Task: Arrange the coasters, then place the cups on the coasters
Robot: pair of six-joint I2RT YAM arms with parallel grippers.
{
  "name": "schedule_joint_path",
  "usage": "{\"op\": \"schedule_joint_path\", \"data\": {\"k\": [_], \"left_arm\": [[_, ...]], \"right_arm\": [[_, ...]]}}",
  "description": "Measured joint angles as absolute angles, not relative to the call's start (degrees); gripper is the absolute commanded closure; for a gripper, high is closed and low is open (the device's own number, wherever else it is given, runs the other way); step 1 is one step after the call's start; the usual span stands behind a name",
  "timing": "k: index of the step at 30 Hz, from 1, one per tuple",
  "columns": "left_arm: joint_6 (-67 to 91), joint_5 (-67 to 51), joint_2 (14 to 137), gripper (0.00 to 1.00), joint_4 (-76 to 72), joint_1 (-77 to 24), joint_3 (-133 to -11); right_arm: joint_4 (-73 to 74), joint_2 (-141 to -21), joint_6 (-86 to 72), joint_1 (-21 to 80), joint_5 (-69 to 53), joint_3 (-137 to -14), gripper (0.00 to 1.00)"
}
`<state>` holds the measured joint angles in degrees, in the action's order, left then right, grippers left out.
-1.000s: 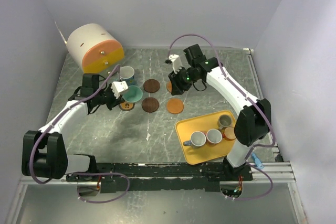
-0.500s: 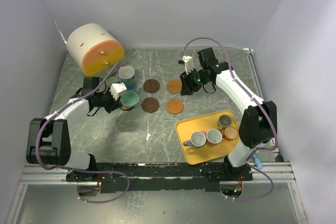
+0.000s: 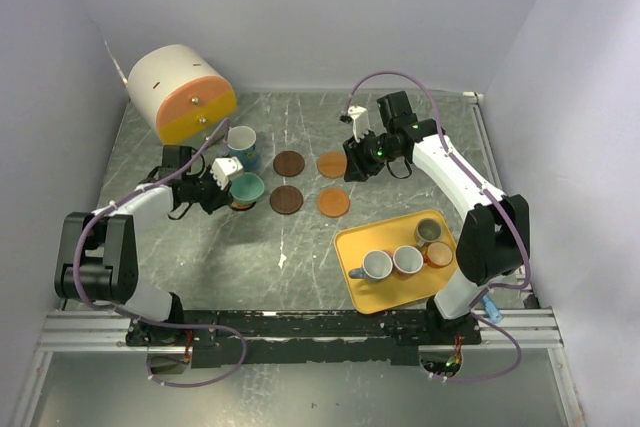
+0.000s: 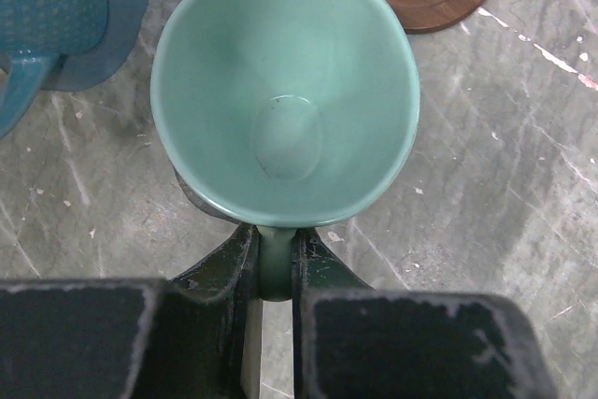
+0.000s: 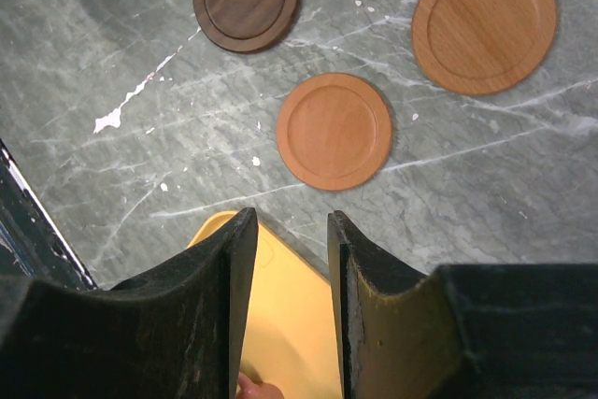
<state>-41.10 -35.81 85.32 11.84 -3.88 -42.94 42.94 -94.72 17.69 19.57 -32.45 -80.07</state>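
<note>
Down came teal cup (image 4: 285, 91) toward marbled table (image 3: 250, 252); left tool (image 4: 273, 251) grips it; right tool (image 5: 290, 221) half-open, empty.

My left arm (image 3: 135, 209) and right arm (image 3: 450, 172): white shells on the long links, black joints, black bases on the dark rail (image 3: 320, 325) at the tabletop's near edge. A purple cable (image 3: 390, 74) loops along each. Left gripper (image 4: 273, 263) and right gripper (image 5: 291, 231): matte black fingers, edges scuffed pale. Small green light by my right wrist, I think.
</note>
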Motion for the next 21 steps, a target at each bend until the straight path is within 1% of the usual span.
{"op": "schedule_joint_path", "data": {"k": [17,21], "left_arm": [[-40.0,-34.0,87.8,0.93,11.4,-3.9,-45.5],[-40.0,-33.8,87.8,0.89,11.4,-3.9,-45.5]], "right_arm": [[42.9,-94.7,18.3,19.6,-32.4,-79.3,0.64],[42.9,-94.7,18.5,19.6,-32.4,-79.3,0.64]]}}
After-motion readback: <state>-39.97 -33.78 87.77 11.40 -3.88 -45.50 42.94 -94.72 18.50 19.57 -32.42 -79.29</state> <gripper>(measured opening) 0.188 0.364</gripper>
